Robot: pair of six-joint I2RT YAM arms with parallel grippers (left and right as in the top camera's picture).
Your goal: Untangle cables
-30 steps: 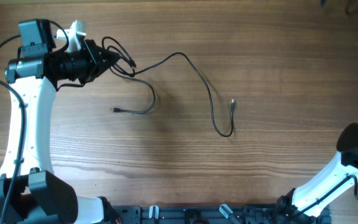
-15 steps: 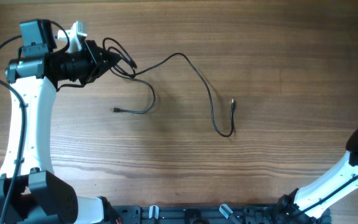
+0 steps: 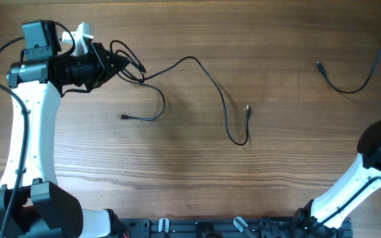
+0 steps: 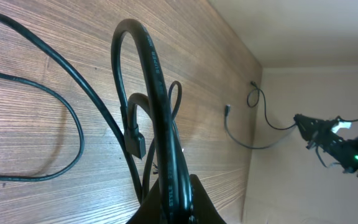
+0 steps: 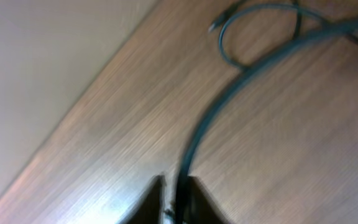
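Observation:
A knotted bundle of thin black cables [image 3: 129,61] is held up above the table's upper left. My left gripper [image 3: 116,64] is shut on it, and in the left wrist view a thick black loop [image 4: 157,93] rises from between the closed fingers [image 4: 174,199]. From the bundle one strand [image 3: 220,92] runs right to a plug [image 3: 248,108], and another curls down to a plug [image 3: 123,117]. A separate cable [image 3: 349,88] lies at the upper right. In the blurred right wrist view that cable [image 5: 229,93] passes between my right gripper [image 5: 178,190], whose fingers stand slightly apart with a gap beside the cord.
The white left arm [image 3: 28,132] stands along the left side. My right arm [image 3: 376,155] reaches in from the lower right corner. The table's far edge meets a pale wall [image 4: 303,37].
The separate cable has swung in from the upper right edge and now lies on the table, plug to the left. The right arm shifted and its jaws parted slightly. The left arm is still.

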